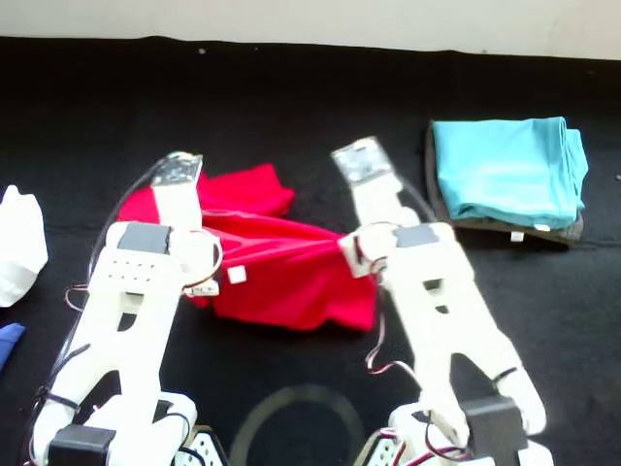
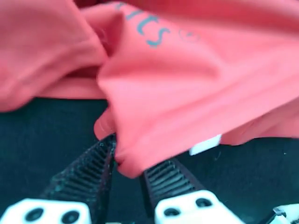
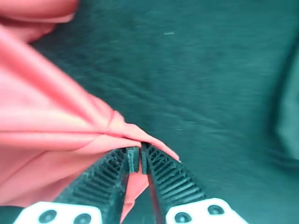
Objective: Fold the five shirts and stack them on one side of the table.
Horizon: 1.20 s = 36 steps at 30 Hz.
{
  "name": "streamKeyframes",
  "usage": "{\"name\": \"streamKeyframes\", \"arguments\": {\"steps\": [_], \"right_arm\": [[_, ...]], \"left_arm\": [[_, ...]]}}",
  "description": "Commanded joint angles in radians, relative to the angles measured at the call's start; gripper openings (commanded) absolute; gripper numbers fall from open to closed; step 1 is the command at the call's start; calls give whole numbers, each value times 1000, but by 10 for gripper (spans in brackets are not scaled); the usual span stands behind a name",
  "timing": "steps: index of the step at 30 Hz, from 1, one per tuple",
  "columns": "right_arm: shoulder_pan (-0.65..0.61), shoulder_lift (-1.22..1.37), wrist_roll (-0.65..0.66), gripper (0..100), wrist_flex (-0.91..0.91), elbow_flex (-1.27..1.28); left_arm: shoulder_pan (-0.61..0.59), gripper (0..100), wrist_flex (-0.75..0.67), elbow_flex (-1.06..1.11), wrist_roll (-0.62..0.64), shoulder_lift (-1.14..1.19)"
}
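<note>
Looking down from the high view, a black desk point(image 1: 320, 107) runs back to a pale wall point(image 1: 340, 19) along the 12 o'clock edge. A red shirt point(image 1: 281, 277) lies crumpled at the centre, one band of it pulled taut between the two arms. The left end effector point(image 1: 206, 272) grips it at the 9 o'clock end, beside a small white tag point(image 1: 236, 275), and the right end effector point(image 1: 351, 254) clamps the 3 o'clock end. At 2 o'clock a folded turquoise shirt point(image 1: 505, 170) sits on top of a folded grey shirt point(image 1: 485, 225). A white shirt point(image 1: 19, 243) lies at the 9 o'clock edge, with a bit of blue cloth point(image 1: 8, 340) near it at 8 o'clock.

On the left wrist view, the left end effector point(image 2: 126, 161) is closed on a thick fold of the red shirt point(image 2: 187, 79), which bunches over the dark desk point(image 2: 46, 126).

On the right wrist view, the right end effector point(image 3: 139, 156) is pinched nearly together on a thin edge of the red shirt point(image 3: 51, 126), and the fabric fans away from it above the desk point(image 3: 210, 70).
</note>
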Motion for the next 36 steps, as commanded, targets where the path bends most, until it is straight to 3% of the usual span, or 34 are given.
{"name": "streamKeyframes", "arguments": {"steps": [1,10,17,22,28,32,36], "right_arm": [[119,-93,66,6,-10,-36],[216,-214,129,6,-10,-67],[211,-251,127,6,-7,-113],[211,-243,133,6,-5,-31],[205,-243,130,17,2,87],[117,-243,124,149,110,127],[73,-252,-20,250,159,116]], "left_arm": [[13,10,5,19,-106,-10],[-48,10,17,-96,-381,-12],[-68,10,288,-332,-397,-12],[-73,10,338,-234,-542,-4],[-74,10,172,8,-577,-10],[-76,10,18,127,-577,-10],[-76,14,-66,199,-575,-10]]}}
